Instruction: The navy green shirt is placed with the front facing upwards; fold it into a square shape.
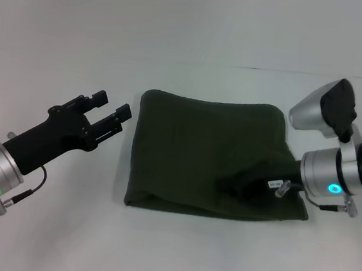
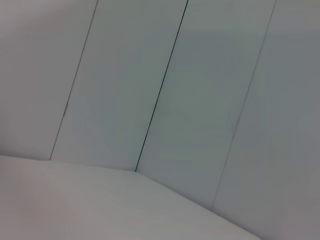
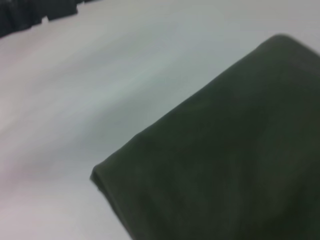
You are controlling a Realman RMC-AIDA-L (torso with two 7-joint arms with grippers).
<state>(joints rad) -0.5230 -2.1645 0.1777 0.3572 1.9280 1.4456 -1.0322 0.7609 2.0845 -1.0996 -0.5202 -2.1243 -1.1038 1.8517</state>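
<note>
**One folded shirt, two arms**

Head view: dark olive-green cloth shirt (image 1: 211, 155) lies folded on the white table (image 1: 179, 32), long axis left-right. Left gripper (image 1: 110, 111) hovers beside it, fingers apart. Right gripper (image 1: 253, 184) rests on it; fingers indiscernible.

Right wrist view: the shirt's corner (image 3: 225, 150).

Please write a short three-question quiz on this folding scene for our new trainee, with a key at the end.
1. True or false: the left pincer is gripping the navy green shirt.
2. Multiple choice: where is the right pincer? A) parked far from the cloth; B) resting over the shirt's near right corner; C) above the left arm.
3. Short answer: is the "FREE!" lettering visible on the shirt?

Key
1. False: it hovers open beside the shirt's left edge, off the cloth.
2. B: it lies dark against the cloth, so its fingers cannot be made out.
3. No: the shirt is a plain folded, roughly square block on the white table.
</note>
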